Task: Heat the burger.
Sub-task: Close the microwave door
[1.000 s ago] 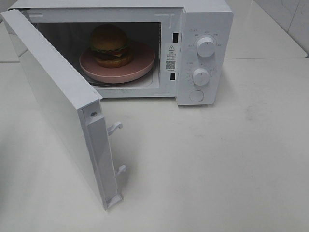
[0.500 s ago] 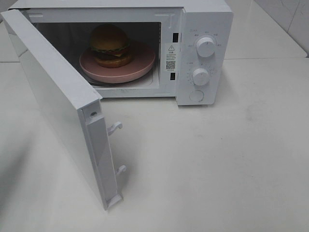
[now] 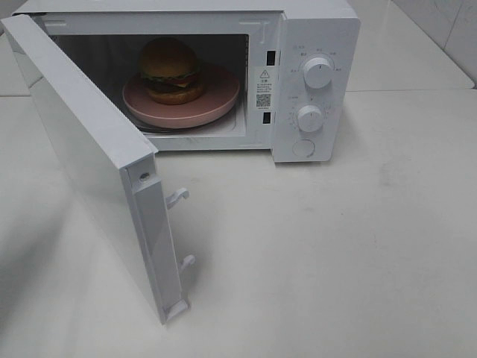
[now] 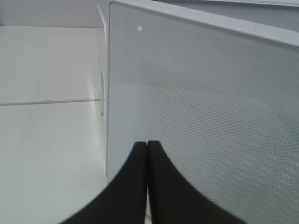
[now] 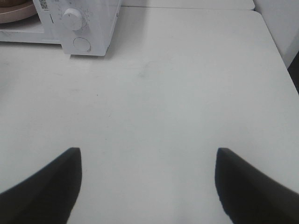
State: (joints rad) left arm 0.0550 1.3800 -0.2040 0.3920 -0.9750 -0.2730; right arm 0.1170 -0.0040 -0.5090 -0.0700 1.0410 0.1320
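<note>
Microwave (image 3: pixel 328 37) holds one burger (image 3: pixel 171 69) on one plate (image 3: pixel 218 101); two knobs (image 3: pixel 318 72).

The round burger (image 3: pixel 170 68) shows a glossy golden-brown bun, green lettuce, dark patty and yellow cheese; the round plate (image 3: pixel 223 103) is pink. The boxy microwave (image 3: pixel 339 37) and smooth tabletop (image 3: pixel 335 261) are white, the door window (image 4: pixel 210 140) patterned with fine dots.

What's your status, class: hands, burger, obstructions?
Left hand shut, facing the door. Right hand open, empty. Burger on pink plate inside microwave. Door stands open.
</note>
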